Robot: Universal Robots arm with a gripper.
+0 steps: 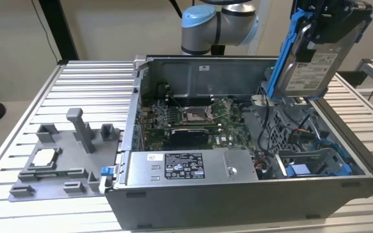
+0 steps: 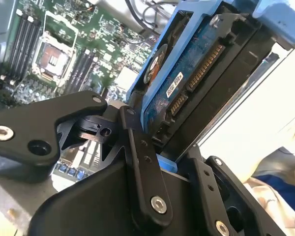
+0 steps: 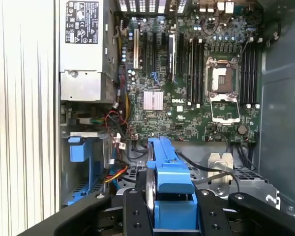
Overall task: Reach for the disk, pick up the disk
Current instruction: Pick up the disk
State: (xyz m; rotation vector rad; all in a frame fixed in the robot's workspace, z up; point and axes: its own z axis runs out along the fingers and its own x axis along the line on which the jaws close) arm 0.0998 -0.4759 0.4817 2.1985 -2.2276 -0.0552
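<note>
In the exterior view my tool (image 1: 332, 22) hangs above the open computer case (image 1: 238, 204) at the counter's (image 1: 18, 141) far edge, clamped on the disk (image 1: 310, 65). In both wrist views, the motherboard (image 3: 196, 83) lies below.

One disk (image 1: 310, 65) in its blue frame, up above the case in the exterior view, seen edge-on in the first wrist view (image 3: 169, 182) and from its circuit side in the second wrist view (image 2: 187, 83). One end effector (image 1: 332, 22) clamped around it. One open computer case (image 1: 238, 204) on one slatted surface (image 1: 83, 92). Inside the case: one motherboard (image 3: 187, 88), one empty processor socket (image 3: 221, 81), one labelled power-supply box (image 1: 186, 167). One grey fixture tray (image 1: 57, 165) beside the case, carrying one small square chip (image 1: 44, 158)
</note>
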